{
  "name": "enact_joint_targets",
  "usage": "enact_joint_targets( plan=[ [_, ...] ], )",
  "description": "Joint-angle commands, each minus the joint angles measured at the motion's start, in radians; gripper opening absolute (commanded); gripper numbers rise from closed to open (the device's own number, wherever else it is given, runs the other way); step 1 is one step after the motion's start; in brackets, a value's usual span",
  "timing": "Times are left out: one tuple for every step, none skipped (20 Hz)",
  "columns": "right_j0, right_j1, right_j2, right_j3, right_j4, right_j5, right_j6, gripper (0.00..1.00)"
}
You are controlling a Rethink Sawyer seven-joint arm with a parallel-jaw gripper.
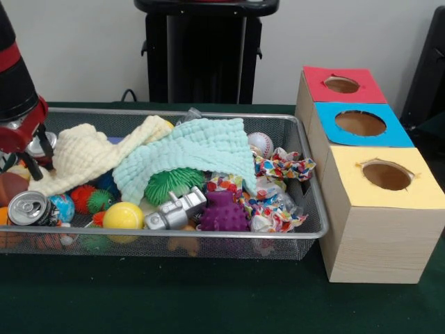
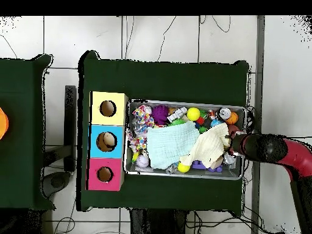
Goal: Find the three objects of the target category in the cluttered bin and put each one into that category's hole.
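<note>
A wire mesh bin (image 1: 314,233) (image 2: 183,102) is full of clutter. A cream cloth (image 1: 83,153) (image 2: 210,146) and a mint cloth (image 1: 188,156) (image 2: 164,146) lie over much of it. Around them show a green spiky ball (image 1: 170,184), a purple spiky toy (image 1: 224,212) (image 2: 160,113), a yellow ball (image 1: 123,216) (image 2: 193,113), a silver toy (image 1: 175,210), a drink can (image 1: 28,207) (image 2: 225,113) and a baseball (image 1: 261,144). My gripper (image 1: 24,156) (image 2: 230,144) is low at the bin's end by the cream cloth's edge, farthest from the boxes.
Three wooden boxes with round holes stand in a row beside the bin: yellow-topped (image 1: 417,191) (image 2: 97,100), blue-topped (image 1: 327,132) (image 2: 96,141), red-topped (image 1: 372,87) (image 2: 94,175). Crumpled colourful paper (image 1: 281,167) fills the bin end by the boxes. Green cloth covers the table.
</note>
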Motion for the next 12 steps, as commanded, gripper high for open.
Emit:
enact_joint_targets(
  plan=[
    [-0.009,0.024,-0.035,-0.092,-0.029,0.073,-0.202,1.0],
    [-0.012,0.02,-0.034,-0.095,-0.029,0.078,-0.21,1.0],
    [-0.014,0.018,-0.035,-0.097,-0.029,0.082,-0.215,1.0],
    [-0.015,0.017,-0.036,-0.099,-0.029,0.086,-0.219,1.0],
    [-0.016,0.017,-0.036,-0.1,-0.03,0.086,-0.221,1.0],
    [-0.019,0.018,-0.036,-0.103,-0.031,0.088,-0.23,1.0],
    [-0.018,0.017,-0.036,-0.103,-0.032,0.088,-0.23,1.0],
    [-0.021,0.017,-0.035,-0.102,-0.032,0.089,-0.237,1.0],
    [-0.02,0.02,-0.036,-0.106,-0.033,0.091,-0.239,1.0],
    [-0.022,0.017,-0.036,-0.104,-0.035,0.091,-0.243,1.0],
    [-0.025,0.016,-0.035,-0.107,-0.036,0.093,-0.25,1.0],
    [-0.026,0.015,-0.035,-0.103,-0.04,0.09,-0.254,1.0]
  ],
)
